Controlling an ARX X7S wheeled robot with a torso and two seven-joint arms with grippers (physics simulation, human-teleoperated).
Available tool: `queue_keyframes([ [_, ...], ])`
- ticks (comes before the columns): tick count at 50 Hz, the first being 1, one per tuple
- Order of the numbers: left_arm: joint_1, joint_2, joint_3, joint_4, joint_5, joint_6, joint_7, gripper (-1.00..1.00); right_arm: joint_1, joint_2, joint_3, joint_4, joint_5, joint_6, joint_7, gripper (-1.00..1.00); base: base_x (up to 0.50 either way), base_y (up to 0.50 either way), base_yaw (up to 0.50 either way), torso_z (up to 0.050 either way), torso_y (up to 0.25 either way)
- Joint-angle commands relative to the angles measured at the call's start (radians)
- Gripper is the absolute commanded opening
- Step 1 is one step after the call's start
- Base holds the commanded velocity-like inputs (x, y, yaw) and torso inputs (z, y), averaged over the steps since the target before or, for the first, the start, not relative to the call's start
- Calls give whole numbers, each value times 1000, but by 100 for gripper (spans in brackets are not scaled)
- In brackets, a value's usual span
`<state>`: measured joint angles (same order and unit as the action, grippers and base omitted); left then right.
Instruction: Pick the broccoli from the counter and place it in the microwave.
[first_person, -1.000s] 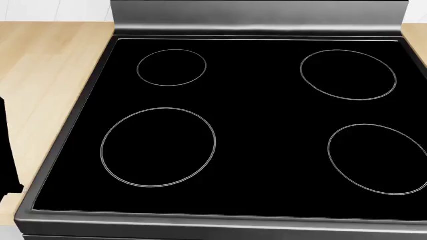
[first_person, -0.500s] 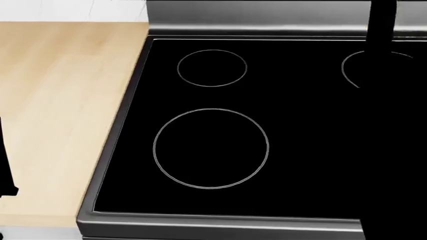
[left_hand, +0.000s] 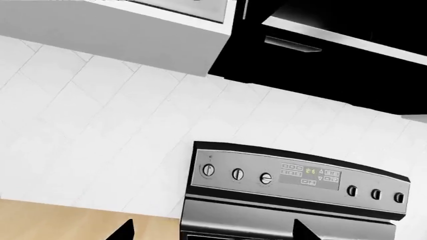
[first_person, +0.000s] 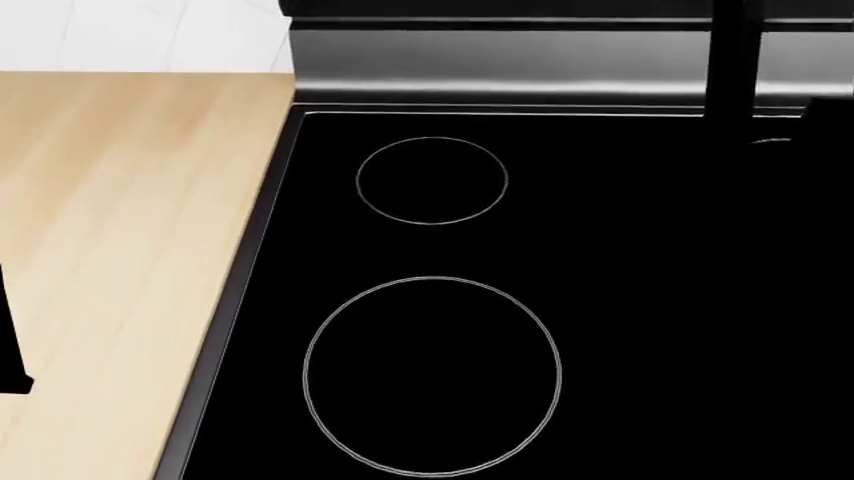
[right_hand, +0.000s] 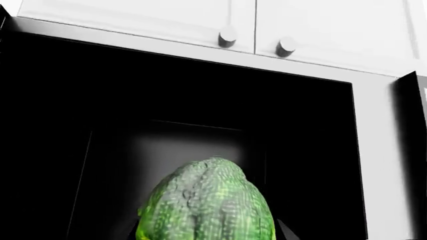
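The broccoli (right_hand: 207, 205), a bumpy green crown, fills the lower middle of the right wrist view, with my right gripper (right_hand: 207, 236) shut on it. A dark fingertip (right_hand: 285, 232) shows beside it. Straight ahead of it gapes the dark open cavity of the microwave (right_hand: 167, 100). In the head view only a dark strip of the right arm (first_person: 734, 60) shows at the top right. My left gripper (left_hand: 213, 235) is open and holds nothing, hovering over the beige counter (left_hand: 67, 222) left of the stove. The counter (first_person: 120, 250) lies left of the stove and shows no broccoli.
The black glass stovetop (first_person: 601, 300) with ring outlines fills most of the head view. Its steel control panel (left_hand: 300, 177) stands against the white tiled wall (left_hand: 100, 125). The microwave's black body (left_hand: 347, 50) hangs above the stove. White cabinet doors with round knobs (right_hand: 227, 36) sit over the microwave.
The head view has swung left, then tilted, so the stovetop sits lower and further right in frame. The right arm has come into view at the top right.
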<state>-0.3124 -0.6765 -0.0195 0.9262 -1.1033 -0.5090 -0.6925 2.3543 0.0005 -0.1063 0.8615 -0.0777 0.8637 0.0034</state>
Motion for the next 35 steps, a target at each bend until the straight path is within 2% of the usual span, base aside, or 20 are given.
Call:
queue_keyframes([
  [1,-6,-4,5,8,-8,-2,-12,100,2,0,-22,10,-2,-4,-26,-100,500,8,0,0,0],
  [35,34,-15,-3,14,-2,24,-11,100,2,0,-39,25,25,-8,-16,-100,500,14,0,0,1],
])
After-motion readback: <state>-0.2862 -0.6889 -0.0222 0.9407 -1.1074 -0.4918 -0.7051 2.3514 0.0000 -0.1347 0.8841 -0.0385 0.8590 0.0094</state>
